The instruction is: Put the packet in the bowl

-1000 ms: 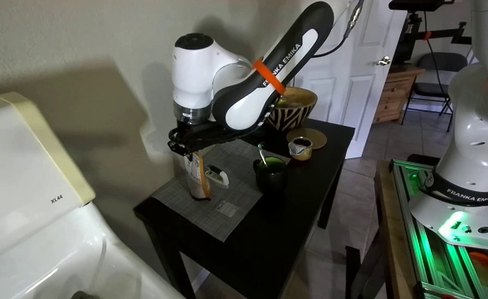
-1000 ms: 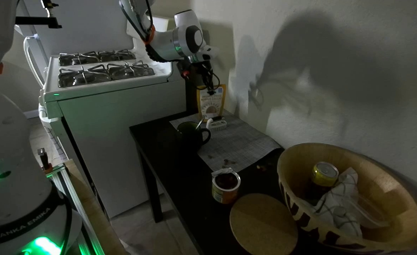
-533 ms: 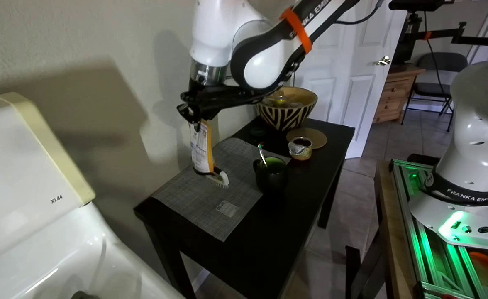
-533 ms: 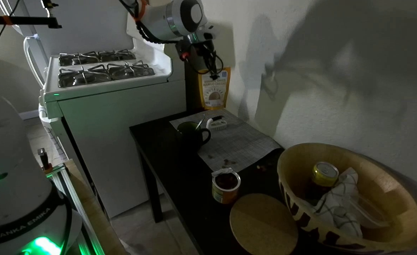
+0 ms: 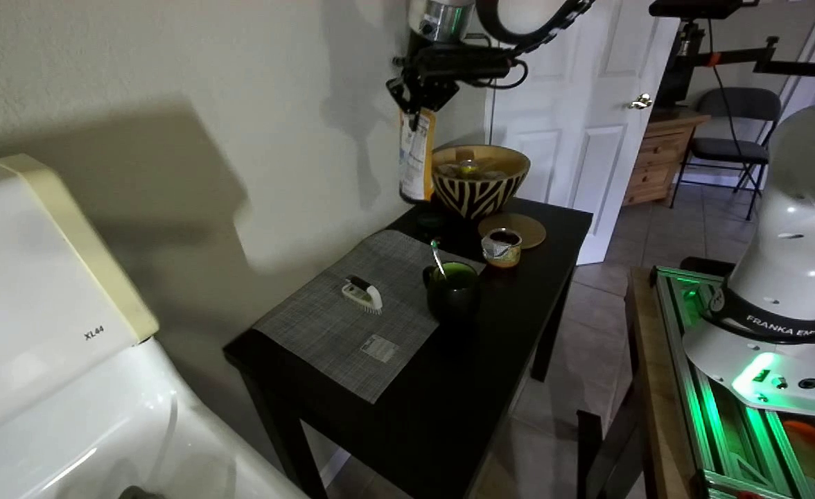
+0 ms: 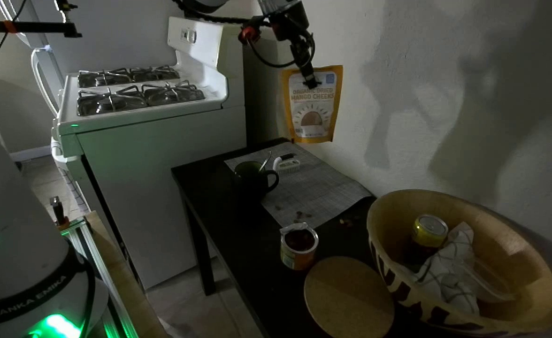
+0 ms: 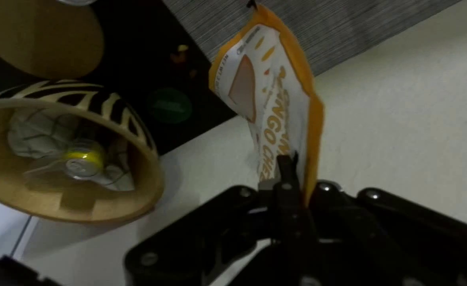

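Note first the dark table (image 5: 449, 388), set against the wall (image 5: 241, 83) and bearing a grey placemat (image 6: 313, 190) along the wall side. Find at the table's far end, in an exterior view, the striped bowl (image 5: 480, 194), upright and partly filled. Judge the step in hand as carriage through the air, short of the bowl. Expect the next move to call for travel along the wall to a place over the bowl, with height enough to bring the packet (image 6: 312, 110) past the rim, then lowering and release. Observe above the table the gripper (image 6: 311, 84), clenched on the packet's upper part and on nothing else. Locate the packet directly below the tool, with its upper part between the jaws and its lower part hanging free, nearly upright, clear of the table. Compare the wrist view, showing packet and bowl apart, with a strip of table and wall between. Leave unsettled the clearance over the rim, not readable from these angles. See last, inside the bowl, 1 crumpled checked cloth (image 6: 449, 272) and, smaller, 1 yellow-banded can (image 6: 431, 230).
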{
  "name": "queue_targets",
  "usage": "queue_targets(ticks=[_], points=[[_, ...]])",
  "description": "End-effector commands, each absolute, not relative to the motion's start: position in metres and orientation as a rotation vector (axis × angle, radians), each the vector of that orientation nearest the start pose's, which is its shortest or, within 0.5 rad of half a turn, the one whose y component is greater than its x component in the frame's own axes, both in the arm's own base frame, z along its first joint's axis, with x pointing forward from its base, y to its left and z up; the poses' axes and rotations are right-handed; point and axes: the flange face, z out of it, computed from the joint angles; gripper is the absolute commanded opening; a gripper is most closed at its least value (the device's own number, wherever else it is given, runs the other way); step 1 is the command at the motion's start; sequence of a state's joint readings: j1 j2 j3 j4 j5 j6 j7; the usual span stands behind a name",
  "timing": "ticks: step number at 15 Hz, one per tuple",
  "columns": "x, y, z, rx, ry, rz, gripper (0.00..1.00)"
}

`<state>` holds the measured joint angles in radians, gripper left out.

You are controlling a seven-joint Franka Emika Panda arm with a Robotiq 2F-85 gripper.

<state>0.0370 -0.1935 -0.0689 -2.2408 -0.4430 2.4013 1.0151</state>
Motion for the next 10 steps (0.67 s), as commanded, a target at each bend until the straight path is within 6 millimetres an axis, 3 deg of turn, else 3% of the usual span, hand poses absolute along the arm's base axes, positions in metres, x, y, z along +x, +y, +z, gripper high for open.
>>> queue_targets(ticks=[1,4,5,6,8,10], points=[[0.467,-0.09,0.512,-2.978,1.144,-0.745,0.01],[0.434,-0.143,0.51,-3.049,0.941,-0.597,0.01],[0.422,-0.171,0.516,-3.065,0.932,-0.563,0.01],[0.448,-0.151,0.513,-3.061,1.019,-0.634,0.02],[0.43,-0.181,0.516,-3.072,0.981,-0.593,0.02],[0.432,-0.178,0.511,-3.053,0.942,-0.592,0.01]])
